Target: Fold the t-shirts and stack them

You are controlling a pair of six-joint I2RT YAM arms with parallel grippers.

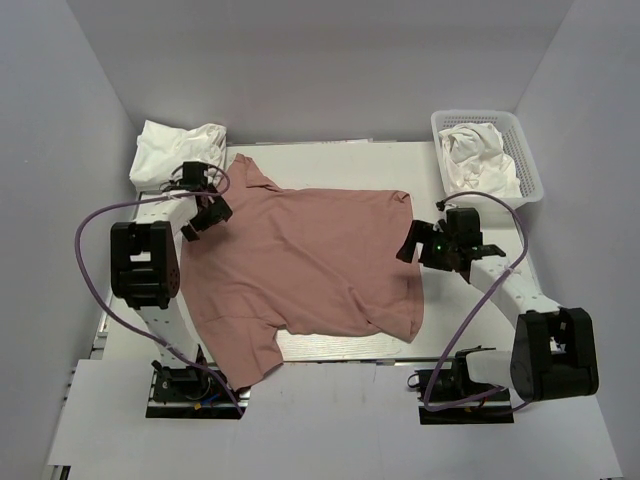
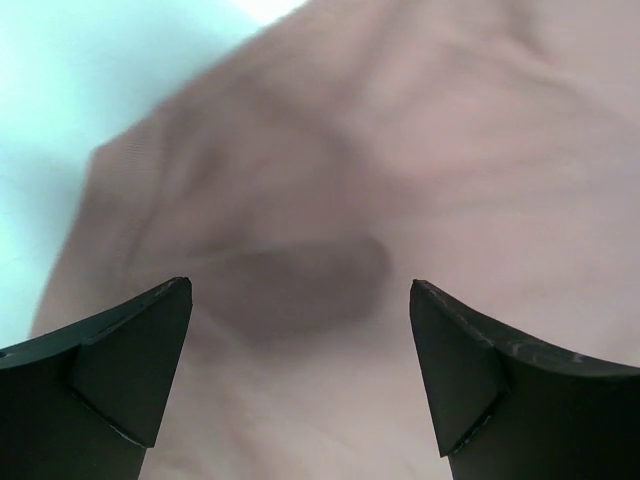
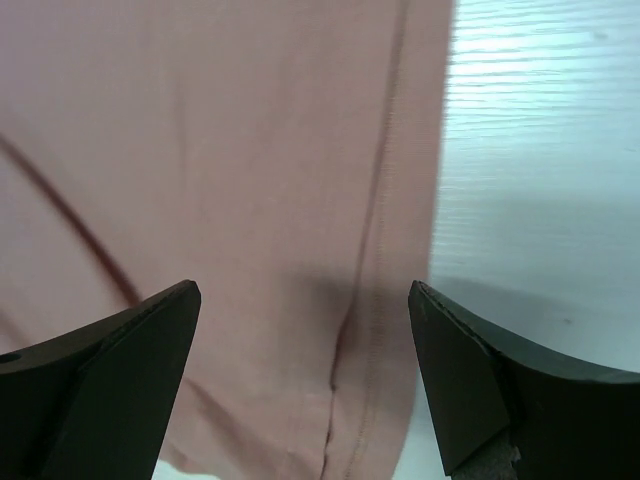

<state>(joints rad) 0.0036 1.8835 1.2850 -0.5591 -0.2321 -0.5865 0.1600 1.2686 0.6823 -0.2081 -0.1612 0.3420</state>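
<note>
The left arm's black fingers (image 2: 100, 370) stand wide apart with nothing between them, hanging over rumpled pink cloth near the worktop's left edge. The right arm's black fingers (image 3: 490, 380) are spread just as wide, also empty, straddling the stitched hem, with bare worktop showing beside it.

The dusty-pink short-sleeved cotton t-shirt (image 1: 320, 260) lies spread flat across the middle of the white worktop (image 1: 340, 155). Its long axis runs from left to right: the neck end points toward the left edge and lies partly under the left arm, while the straight hem faces the right edge. One sleeve reaches toward the far left corner and the other toward the near edge.

A crumpled white t-shirt (image 1: 170, 150) is heaped in the far left corner. Another bunched white t-shirt (image 1: 478, 160) sits inside a white plastic lattice basket (image 1: 533, 175) in the far right corner.
</note>
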